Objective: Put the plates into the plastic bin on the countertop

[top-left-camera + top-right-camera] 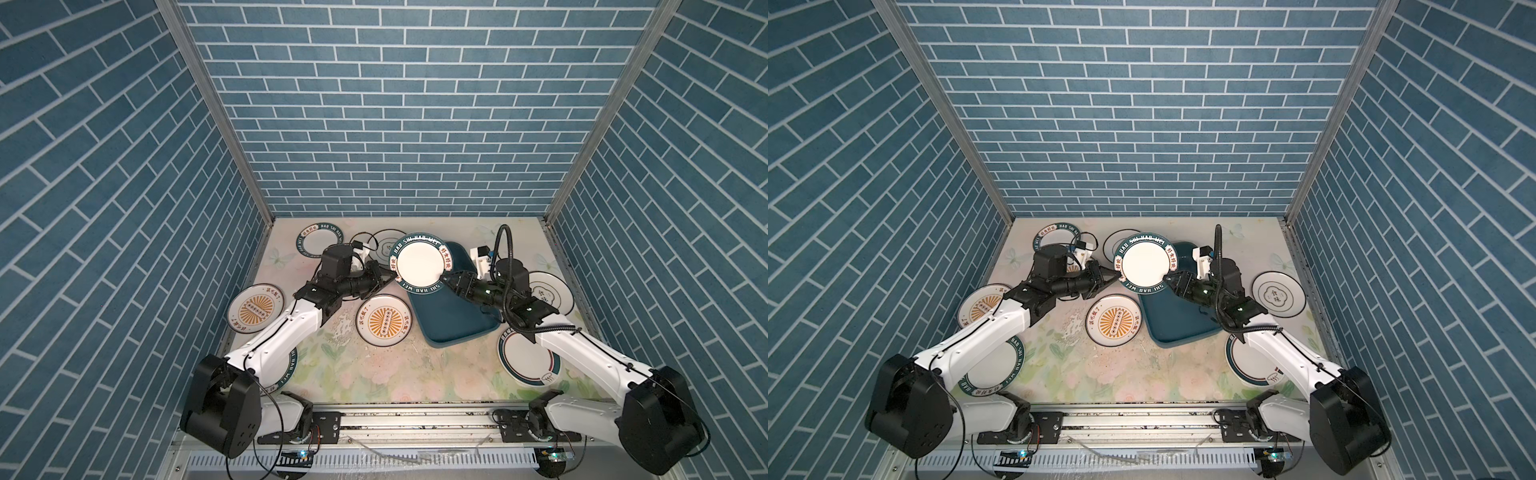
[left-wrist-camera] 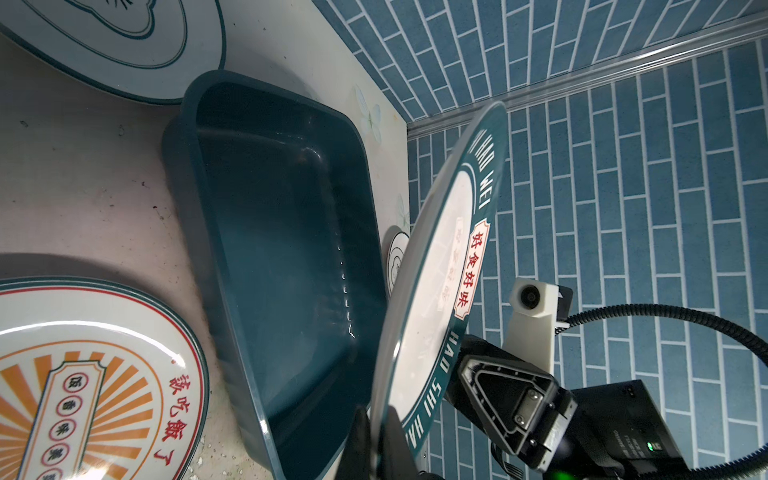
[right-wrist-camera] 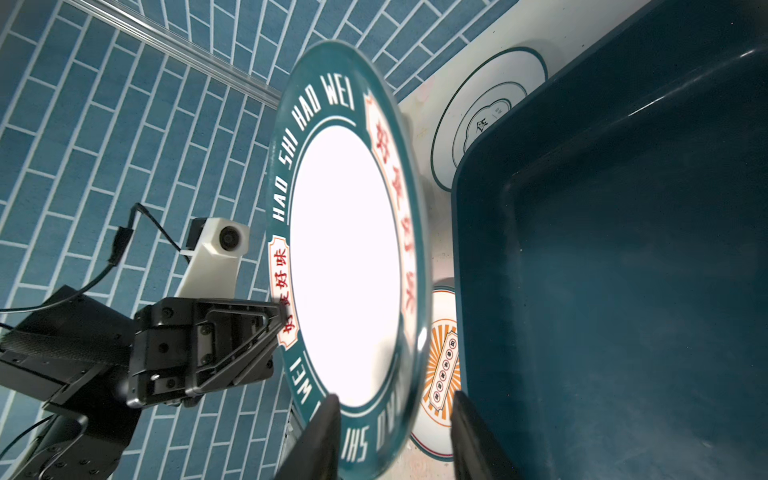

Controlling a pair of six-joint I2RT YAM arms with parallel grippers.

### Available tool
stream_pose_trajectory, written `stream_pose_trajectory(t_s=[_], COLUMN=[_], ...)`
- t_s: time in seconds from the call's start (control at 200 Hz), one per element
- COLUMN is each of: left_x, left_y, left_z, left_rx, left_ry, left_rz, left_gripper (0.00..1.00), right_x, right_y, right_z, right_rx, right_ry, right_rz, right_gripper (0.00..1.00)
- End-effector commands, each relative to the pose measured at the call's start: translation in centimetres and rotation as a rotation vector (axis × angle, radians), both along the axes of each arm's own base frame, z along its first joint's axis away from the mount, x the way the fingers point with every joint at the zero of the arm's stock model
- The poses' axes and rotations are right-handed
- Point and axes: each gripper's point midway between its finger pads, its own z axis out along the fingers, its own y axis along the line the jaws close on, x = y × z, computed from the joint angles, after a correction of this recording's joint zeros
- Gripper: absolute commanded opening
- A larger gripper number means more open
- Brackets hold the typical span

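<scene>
Far left on the desk (image 1: 374,374), lying flat: the left sunburst plate (image 1: 255,309). Nearer the front, partly hidden under the left arm: the front lettered plate (image 1: 996,370). At the back, close to the wall: the back lettered plate (image 1: 320,240).

Next, the left end effector (image 1: 390,277): squeezed tight on the left edge of the raised plate (image 1: 417,262). Holds that plate up off the desk, tilted, with its white face showing in both top views. In front of it, flat on the desk and just beside the plastic bin (image 1: 453,328): the middle sunburst plate (image 1: 384,320). Behind it, partly hidden: the back cloud plate (image 1: 382,243). In both top views, covers the far left corner of the bin, but up in the air, not inside.

Then the right end effector (image 1: 445,279): at the right edge of the same plate, fingers (image 3: 324,436) apart, the rim between them, a gap on one side in the right wrist view. Not clamped on it yet.

Right of the bin, flat on the desk: the front right plate (image 1: 525,359), partly under the right arm, and the right cloud plate (image 1: 548,297), near the right wall.
</scene>
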Motion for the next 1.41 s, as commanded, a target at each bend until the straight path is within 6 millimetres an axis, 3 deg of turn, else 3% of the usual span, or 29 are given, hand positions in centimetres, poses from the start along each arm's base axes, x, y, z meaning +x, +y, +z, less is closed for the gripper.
stream_pose_trajectory(t_s=[0.0, 0.465, 0.605, 0.68, 0.915, 1.17, 1.4], left_x=[0.5, 0.8, 0.7, 0.7, 0.7, 0.5, -0.1], left_y=[-1.2, -2.1, -2.6, -2.8, -2.9, -2.3, -1.3], left_z=[2.8, 2.6, 2.5, 2.4, 1.9, 1.1, 0.6], left_rx=[-0.052, -0.068, -0.068, -0.068, -0.049, 0.057, 0.147], left_ry=[-0.083, -0.077, -0.077, -0.073, -0.073, -0.087, -0.111], left_rz=[-0.037, -0.068, -0.087, -0.095, -0.104, -0.123, -0.126], left_gripper=[0.0, 0.02, 0.09, 0.13, 0.42, 0.73, 1.0], right_x=[0.9, 1.6, 1.7, 1.8, 2.0, 1.9, 1.3], right_y=[-0.4, -2.0, -2.4, -2.6, -2.9, -4.6, -7.0], right_z=[0.2, 0.2, -0.3, -0.5, -0.9, -1.9, -4.5], right_rx=[0.047, 0.066, 0.069, 0.073, 0.089, 0.094, 0.0], right_ry=[0.011, 0.016, 0.034, 0.046, 0.071, 0.108, 0.164], right_rz=[-0.057, -0.167, -0.193, -0.209, -0.234, -0.292, -0.36], right_gripper=[0.39, 0.1, 0.0, 0.0, 0.0, 0.0, 0.0])
